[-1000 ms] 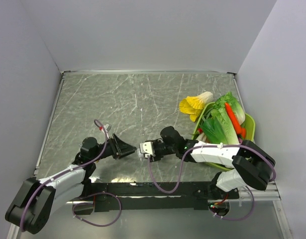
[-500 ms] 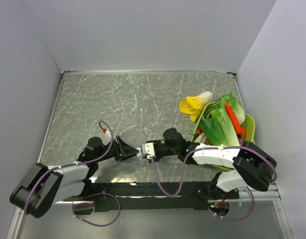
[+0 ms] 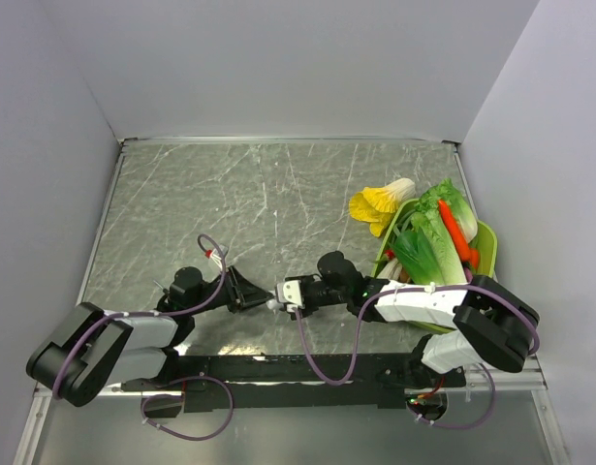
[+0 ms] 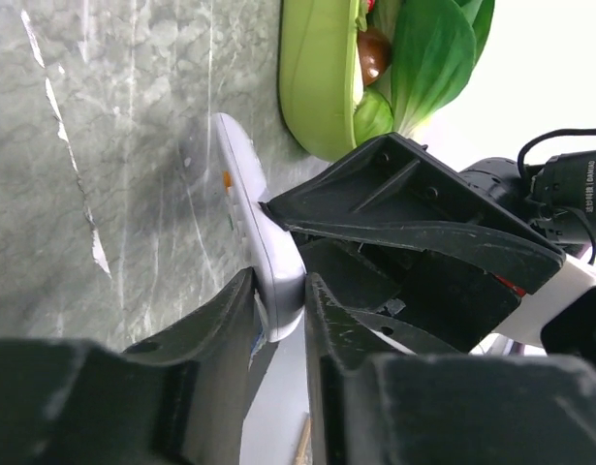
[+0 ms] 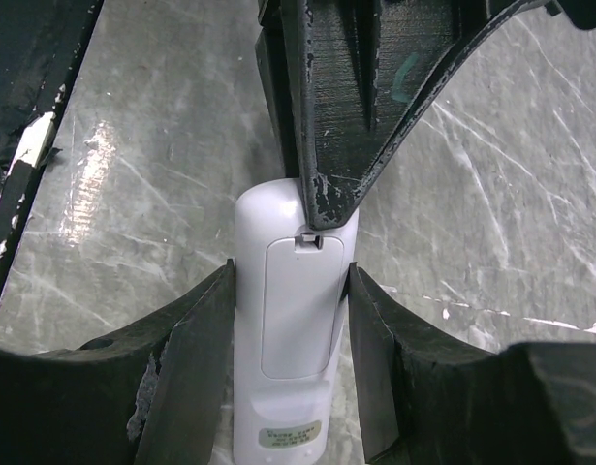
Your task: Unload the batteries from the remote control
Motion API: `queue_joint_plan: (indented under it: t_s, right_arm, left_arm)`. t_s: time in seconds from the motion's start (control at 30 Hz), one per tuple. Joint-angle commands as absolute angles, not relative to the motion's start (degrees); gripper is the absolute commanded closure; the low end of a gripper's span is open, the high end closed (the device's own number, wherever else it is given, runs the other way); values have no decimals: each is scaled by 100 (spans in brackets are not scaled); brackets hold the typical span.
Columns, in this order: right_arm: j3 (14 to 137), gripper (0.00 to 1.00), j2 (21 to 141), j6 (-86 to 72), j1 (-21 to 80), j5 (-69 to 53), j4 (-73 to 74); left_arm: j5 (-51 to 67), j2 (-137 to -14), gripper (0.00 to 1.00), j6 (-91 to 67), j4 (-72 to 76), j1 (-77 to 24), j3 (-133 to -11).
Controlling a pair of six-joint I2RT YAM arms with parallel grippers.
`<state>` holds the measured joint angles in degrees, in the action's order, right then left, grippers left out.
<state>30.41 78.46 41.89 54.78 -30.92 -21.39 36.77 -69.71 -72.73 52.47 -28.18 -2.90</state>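
Basically right gripper (image 5: 290, 274) is clamping slim white plastic remote control (image 5: 296, 291) | left gripper (image 4: 278, 283) is pinching its tip | probably light, slick

Smooth, faintly glossy white plastic remote control (image 5: 290, 291); matt black, ridged, scuffed plastic fingers (image 5: 191, 378); polished grey marble-look desk (image 3: 259, 194); glossy green plastic basket (image 4: 317, 77).

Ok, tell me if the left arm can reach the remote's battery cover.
Likely yes: the right gripper holds the remote control with its battery cover exposed, and the left gripper has a finger on the cover's latch edge, nothing between.
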Motion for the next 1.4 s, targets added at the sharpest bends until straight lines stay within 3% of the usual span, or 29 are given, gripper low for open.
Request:
queue_joint_plan:
  t_s: [0.0,0.33,0.67,0.83,0.93,0.97,1.03,1.2,1.37]
  right_arm:
    - [3067,62,7760,4184,5537,-3243,-2426]
    - [3138,45,7743,3973,5634,-3067,-2294]
    - [2804,24,7129,3464,5634,-3269,-2303]
    - [2628,25,6698,2701,5634,-3078,-2583]
    - [2689,28,6347,1419,5634,-2413,-2681]
    - [2750,29,6154,675,5634,-2156,-2637]
    - [2812,29,5969,-371,5634,-1637,-2340]
    - [3401,32,5862,-957,5634,-730,-959]
    - [3331,32,5880,-1633,5625,-300,-932]
  left_arm:
    - [3560,-6935,76,-7233,5493,-2874,-202]
    - [3366,-6689,99,-7207,5238,-2962,-193]
    - [3111,-6741,99,-7119,5256,-3111,-141]
    - [2954,-6864,99,-7102,5291,-3208,-167]
    - [2822,-6812,99,-7102,5300,-3278,-123]
    - [2839,-6759,99,-7067,5265,-3313,-140]
    - [2821,-6671,87,-6874,4863,-3348,-298]
    - [2707,-6486,72,-6767,4623,-3410,-404]
    - [2760,-6679,71,-6838,4894,-3436,-369]
